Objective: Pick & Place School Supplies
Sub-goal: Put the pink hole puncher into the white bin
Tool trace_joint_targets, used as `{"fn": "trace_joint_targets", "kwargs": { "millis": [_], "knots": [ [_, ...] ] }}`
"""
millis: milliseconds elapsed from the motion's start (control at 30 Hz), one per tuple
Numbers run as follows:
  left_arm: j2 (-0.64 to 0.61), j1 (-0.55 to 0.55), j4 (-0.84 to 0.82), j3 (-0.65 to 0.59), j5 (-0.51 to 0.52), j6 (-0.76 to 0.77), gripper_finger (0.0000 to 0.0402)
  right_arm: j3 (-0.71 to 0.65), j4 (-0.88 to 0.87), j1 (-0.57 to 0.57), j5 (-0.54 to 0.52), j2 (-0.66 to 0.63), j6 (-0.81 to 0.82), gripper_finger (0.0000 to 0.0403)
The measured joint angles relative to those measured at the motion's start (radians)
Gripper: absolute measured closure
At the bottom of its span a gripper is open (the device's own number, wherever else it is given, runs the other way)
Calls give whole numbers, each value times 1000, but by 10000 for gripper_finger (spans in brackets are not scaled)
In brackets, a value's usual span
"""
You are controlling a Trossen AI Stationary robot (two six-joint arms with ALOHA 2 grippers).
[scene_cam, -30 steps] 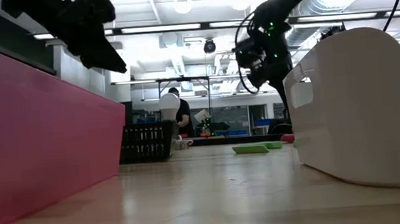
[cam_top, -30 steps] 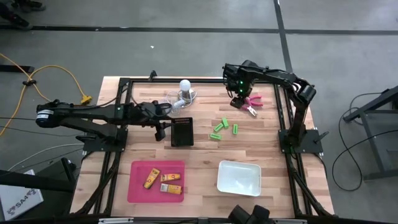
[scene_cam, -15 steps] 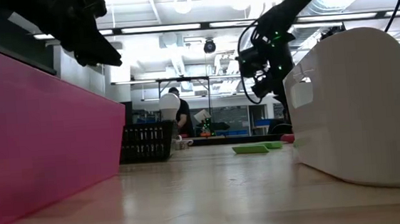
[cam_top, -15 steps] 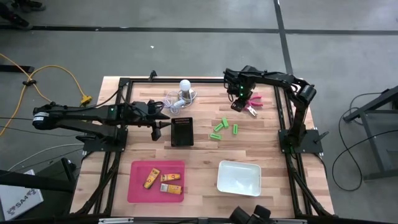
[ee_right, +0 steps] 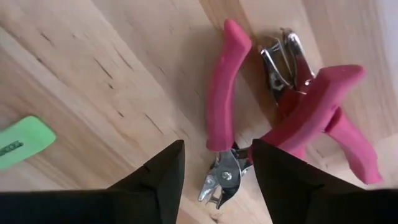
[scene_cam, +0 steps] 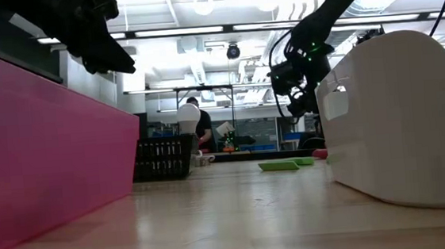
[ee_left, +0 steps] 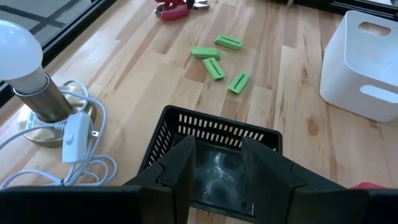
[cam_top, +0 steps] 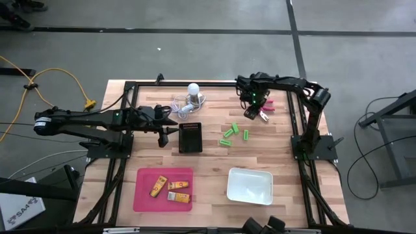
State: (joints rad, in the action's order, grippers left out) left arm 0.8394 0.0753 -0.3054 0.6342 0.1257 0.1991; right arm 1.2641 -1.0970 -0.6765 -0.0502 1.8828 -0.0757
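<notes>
Right gripper point(ee_right: 214, 171) low over pink tool point(ee_right: 280, 118) near the bench's back right corner, jaws spread, holding nothing. Could slip off: handles splayed wide, only 1 between the fingers. Left gripper point(ee_left: 217, 165) above black box point(ee_left: 211, 149), jaws spread

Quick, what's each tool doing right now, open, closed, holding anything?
Left tool: open, empty, above the black basket.
Right tool: open, empty, over the pink-handled pliers.

Your two matte-black jointed arms: the right claw point(cam_top: 255, 108) shows a green indicator light, the left claw point(ee_left: 217, 163) blunt dark fingers.
</notes>
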Motion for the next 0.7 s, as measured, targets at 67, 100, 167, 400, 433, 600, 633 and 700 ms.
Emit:
{"fn": "trace_joint_targets", "kwargs": {
  "millis": [67,100,167,400,433,600,633,700],
  "knots": [
    [0,0,0,0,0,0,274,-17,20,0,0,0,0,226],
    [0,0,0,0,0,1,274,-25,31,0,0,0,0,226],
    [0,0,0,0,0,1,274,-38,52,1,0,0,1,226],
    [0,0,0,0,0,11,274,-39,116,0,0,0,-1,226],
    [0,0,0,0,0,13,274,-39,119,0,0,0,-3,226],
    [0,0,0,0,-25,28,274,-39,119,0,2,0,-5,226],
    [0,0,0,0,-33,30,274,-39,119,0,3,0,-6,227],
    [0,0,0,0,-45,30,274,-39,119,0,4,0,-6,229]
  ]
}}
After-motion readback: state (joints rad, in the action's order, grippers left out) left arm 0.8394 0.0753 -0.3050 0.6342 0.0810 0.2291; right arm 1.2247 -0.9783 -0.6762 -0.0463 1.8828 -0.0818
